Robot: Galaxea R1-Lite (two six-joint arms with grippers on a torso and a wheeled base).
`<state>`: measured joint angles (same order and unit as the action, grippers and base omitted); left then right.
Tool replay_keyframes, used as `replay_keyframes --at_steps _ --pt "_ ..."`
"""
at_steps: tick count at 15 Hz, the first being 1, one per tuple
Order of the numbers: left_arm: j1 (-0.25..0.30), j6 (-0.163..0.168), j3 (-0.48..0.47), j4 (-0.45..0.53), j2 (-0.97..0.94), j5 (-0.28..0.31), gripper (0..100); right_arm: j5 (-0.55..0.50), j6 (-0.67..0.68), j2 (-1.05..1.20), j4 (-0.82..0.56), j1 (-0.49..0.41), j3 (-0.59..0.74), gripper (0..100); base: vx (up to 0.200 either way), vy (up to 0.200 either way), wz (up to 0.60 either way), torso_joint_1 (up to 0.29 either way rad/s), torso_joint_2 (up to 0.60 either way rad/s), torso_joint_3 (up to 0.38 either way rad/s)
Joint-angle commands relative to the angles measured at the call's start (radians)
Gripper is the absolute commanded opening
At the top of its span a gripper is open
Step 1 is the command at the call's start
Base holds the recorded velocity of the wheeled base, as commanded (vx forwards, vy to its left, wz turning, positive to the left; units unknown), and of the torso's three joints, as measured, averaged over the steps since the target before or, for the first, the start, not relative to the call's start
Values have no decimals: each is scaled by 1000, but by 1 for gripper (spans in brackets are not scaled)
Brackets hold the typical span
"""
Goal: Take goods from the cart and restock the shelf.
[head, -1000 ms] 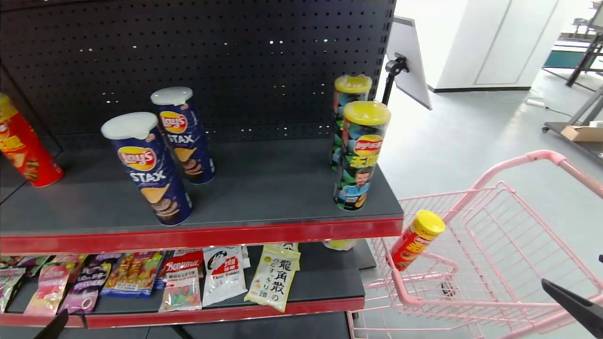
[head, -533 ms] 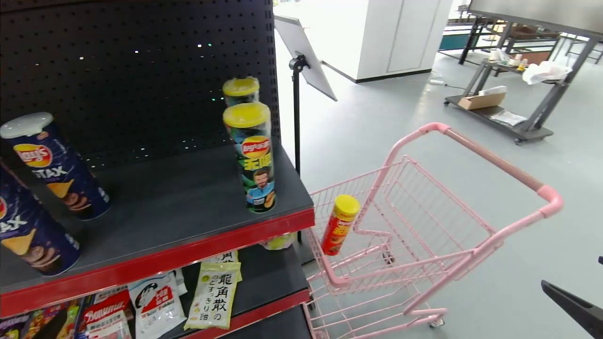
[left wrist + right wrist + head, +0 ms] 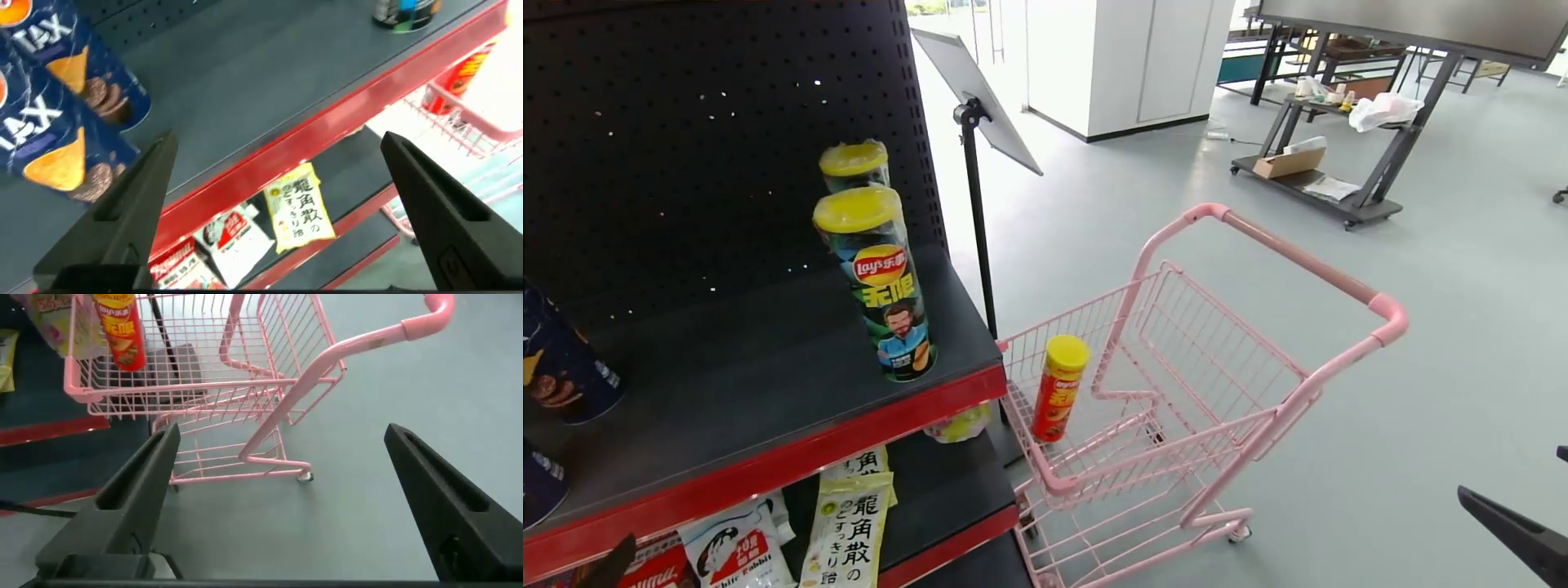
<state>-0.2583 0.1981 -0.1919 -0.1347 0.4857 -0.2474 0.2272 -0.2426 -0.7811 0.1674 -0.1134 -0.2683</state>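
A red chip can with a yellow lid stands upright in the front corner of the pink cart, next to the shelf's right end. The right wrist view also has the can inside the cart basket. My right gripper hangs open above the floor, short of the cart, nothing between its fingers. My left gripper is open in front of the shelf's red edge, holding nothing. Two green cans with yellow lids stand at the right end of the top shelf.
Blue chip cans stand on the shelf's left part. Snack bags lie on the lower shelf. A sign stand rises between shelf and cart. Open grey floor lies right of the cart; a black trolley stands far back.
The head camera has turned right, so the shelf has slid left in the picture and the cart sits near the middle. The can in the cart and the shelf cans have not moved.
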Motion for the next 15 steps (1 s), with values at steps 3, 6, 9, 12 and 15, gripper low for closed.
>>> replay_keyframes --at_steps 3,6,9,12,15 --pt "-1 0 0 1 -95 17 100 0 0 -3 0 0 1 100 0 0 0 -134 330 185" --pt "-1 0 6 38 -200 17 100 0 -1 -12 0 0 1 100 0 0 0 -146 365 209" --pt "-1 1 5 98 -285 17 100 0 -9 -38 6 0 -6 100 0 0 0 -149 380 224" --pt "-1 1 -1 112 -291 17 100 1 -30 -63 7 6 -11 100 0 0 0 -173 434 256" --pt "-1 1 -1 112 -289 17 100 3 -47 -106 7 12 -19 100 0 0 0 -196 536 330"
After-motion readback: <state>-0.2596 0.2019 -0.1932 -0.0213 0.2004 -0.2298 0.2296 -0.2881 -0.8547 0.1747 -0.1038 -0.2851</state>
